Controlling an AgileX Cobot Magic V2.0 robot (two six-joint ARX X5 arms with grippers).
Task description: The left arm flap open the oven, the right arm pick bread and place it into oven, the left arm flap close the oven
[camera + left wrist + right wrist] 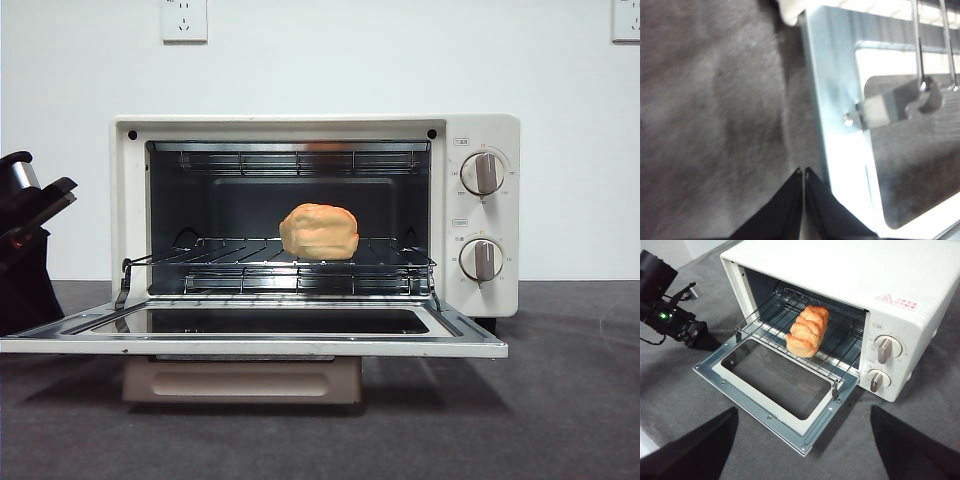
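Black left arm (670, 310) with green light, thin cables; flat black tool jaws.

i see a dark grey, cloth-like table (560, 400) running back to a white wall. the oven (485, 140) stands directly on it, about the middle, resting on a short dark foot under its knob side. its door (250, 335) is folded down flat and hangs just above the table surface, casting a shadow beneath it. in my left wrist view the grey surface (715, 125) shows right beside the door's metal edge.
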